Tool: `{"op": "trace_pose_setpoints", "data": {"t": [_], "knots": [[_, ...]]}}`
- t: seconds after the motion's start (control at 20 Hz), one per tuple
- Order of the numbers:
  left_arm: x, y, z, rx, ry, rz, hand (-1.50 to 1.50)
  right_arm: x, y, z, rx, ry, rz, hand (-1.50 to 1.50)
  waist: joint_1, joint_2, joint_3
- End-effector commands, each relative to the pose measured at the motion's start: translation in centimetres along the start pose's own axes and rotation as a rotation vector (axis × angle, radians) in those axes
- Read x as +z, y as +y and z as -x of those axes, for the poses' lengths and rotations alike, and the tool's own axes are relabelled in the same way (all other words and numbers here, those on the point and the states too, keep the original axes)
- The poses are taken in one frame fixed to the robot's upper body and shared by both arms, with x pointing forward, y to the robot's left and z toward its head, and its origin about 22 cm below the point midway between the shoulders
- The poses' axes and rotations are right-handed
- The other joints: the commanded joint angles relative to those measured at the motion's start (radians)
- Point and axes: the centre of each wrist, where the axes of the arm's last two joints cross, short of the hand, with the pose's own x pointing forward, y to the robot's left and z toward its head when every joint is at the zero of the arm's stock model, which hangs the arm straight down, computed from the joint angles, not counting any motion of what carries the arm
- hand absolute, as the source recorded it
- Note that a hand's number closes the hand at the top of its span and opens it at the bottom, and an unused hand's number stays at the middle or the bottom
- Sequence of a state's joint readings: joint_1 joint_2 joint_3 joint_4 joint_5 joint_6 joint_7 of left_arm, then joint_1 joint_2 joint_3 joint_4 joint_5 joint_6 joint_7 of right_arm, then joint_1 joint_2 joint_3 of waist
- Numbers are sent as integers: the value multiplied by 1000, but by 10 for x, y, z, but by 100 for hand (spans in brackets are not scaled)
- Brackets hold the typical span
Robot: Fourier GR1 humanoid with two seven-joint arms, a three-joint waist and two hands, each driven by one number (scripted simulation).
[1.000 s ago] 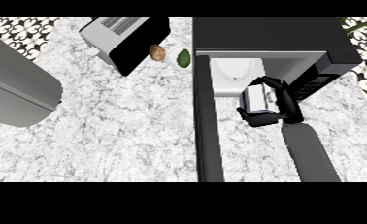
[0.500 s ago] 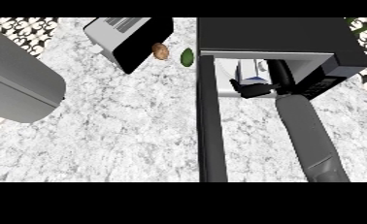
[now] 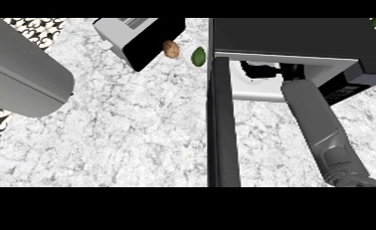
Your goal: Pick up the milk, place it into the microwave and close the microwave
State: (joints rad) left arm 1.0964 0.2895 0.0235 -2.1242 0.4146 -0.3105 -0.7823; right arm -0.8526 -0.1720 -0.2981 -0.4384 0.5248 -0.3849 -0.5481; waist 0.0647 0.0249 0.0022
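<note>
The black microwave [image 3: 286, 35] stands at the back right, and its door [image 3: 223, 124] swings open toward me. My right forearm [image 3: 316, 119] reaches into the white cavity. My right hand [image 3: 273, 68] is just inside the opening, curled round the milk [image 3: 255, 72]. Only a small white part of the milk shows under the microwave's top edge. My left forearm [image 3: 29, 79] lies at the left edge, and its hand is out of view.
A grey and black toaster-like appliance [image 3: 132, 35] stands at the back centre. A brown potato [image 3: 170, 49] and a green fruit [image 3: 198, 56] lie beside it, close to the microwave's left side. The open door divides the marble counter [image 3: 132, 134].
My right hand has carried the milk away from me, from in front of the opening into the microwave cavity. It is now mostly hidden under the microwave's top.
</note>
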Motion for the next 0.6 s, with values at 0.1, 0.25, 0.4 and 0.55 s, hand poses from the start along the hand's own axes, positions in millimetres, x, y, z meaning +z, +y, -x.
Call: {"op": "trace_pose_setpoints", "data": {"t": [0.1, 0.25, 0.4, 0.55], "knots": [[-18, -4, 13, 9, -10, 15, -150, -6, -14, 9, -12, 39, 140, -150, 7, 16, 3], [-18, 7, 16, -24, -5, 21, -150, -7, -4, 5, 67, 24, 168, -150, 31, 20, 2], [-21, 10, 9, -33, 0, 69, -150, -3, -3, 10, 174, 32, 110, -150, 41, 17, 1], [-30, 3, 14, -36, 2, 87, -150, -11, 5, -3, 115, 32, 70, -150, 42, 22, 3]]}}
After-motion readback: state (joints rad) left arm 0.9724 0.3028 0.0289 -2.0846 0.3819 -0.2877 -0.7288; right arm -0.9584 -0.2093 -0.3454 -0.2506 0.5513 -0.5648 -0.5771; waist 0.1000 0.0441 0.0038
